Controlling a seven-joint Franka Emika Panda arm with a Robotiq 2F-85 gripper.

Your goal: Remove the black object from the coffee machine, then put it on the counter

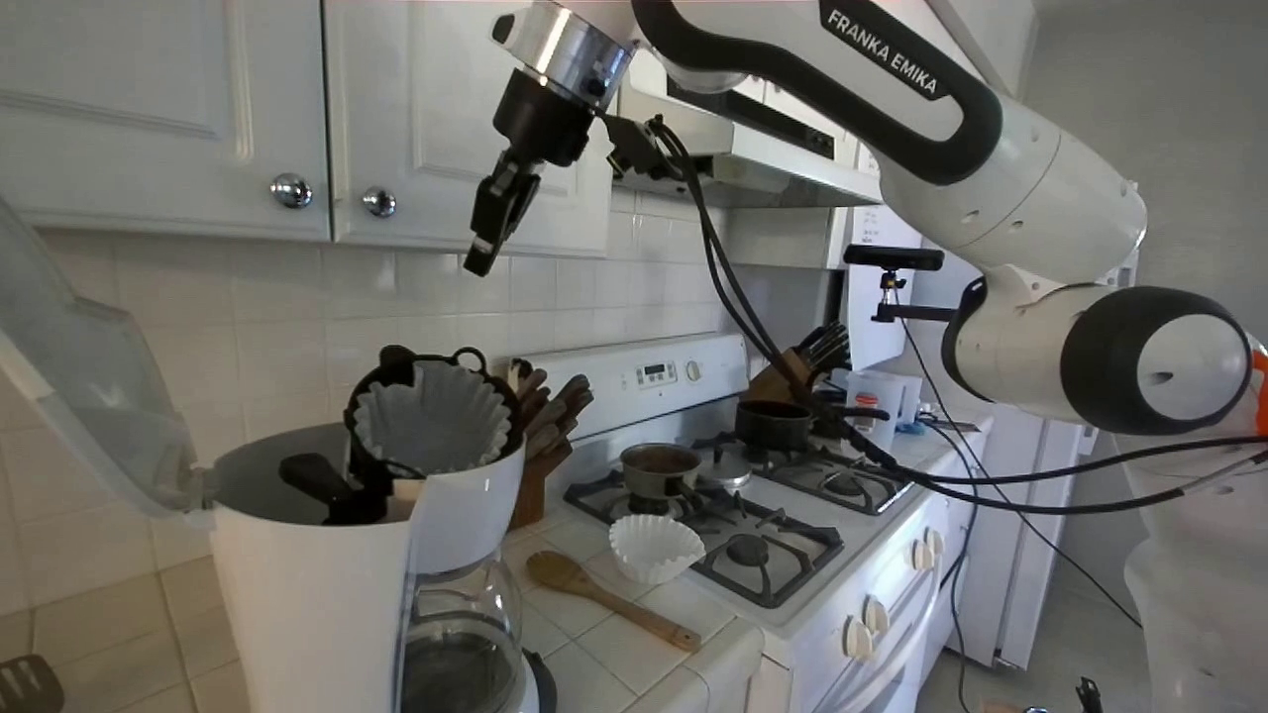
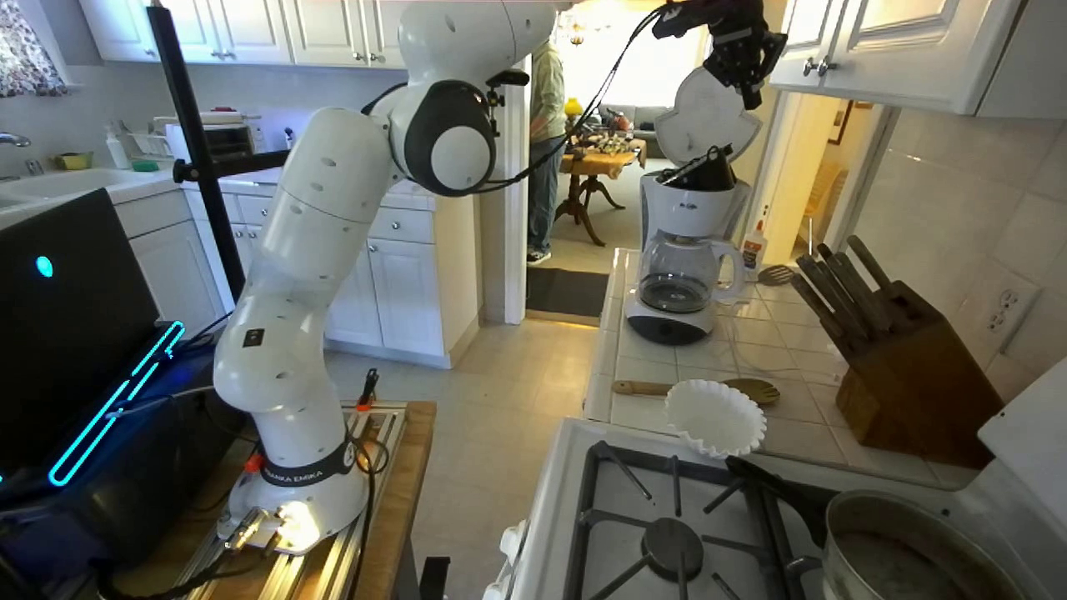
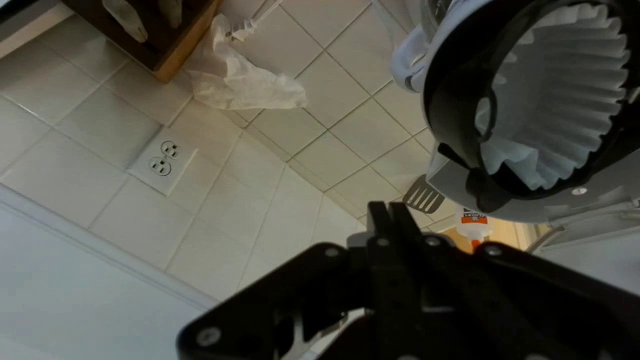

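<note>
One person in blue trousers (image 2: 546,150) stood in an exterior view alone. One white coffee machine (image 1: 307,594), its lid (image 2: 708,117) raised, showed in both exterior views; two brown wooden knife blocks (image 1: 538,487) appeared together only in an exterior view. The black two-fingered gripper (image 3: 389,207) hung higher than the machine's open top, clenched on nothing, its fingers meeting in the wrist view. In that top one round black filter basket (image 3: 452,112) leaned tilted, one white pleated paper filter (image 3: 565,95) inside.

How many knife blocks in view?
2: a knife block on the counter between coffee machine and stove; in an exterior view, a second block beyond the stove. More may be hidden.
</note>
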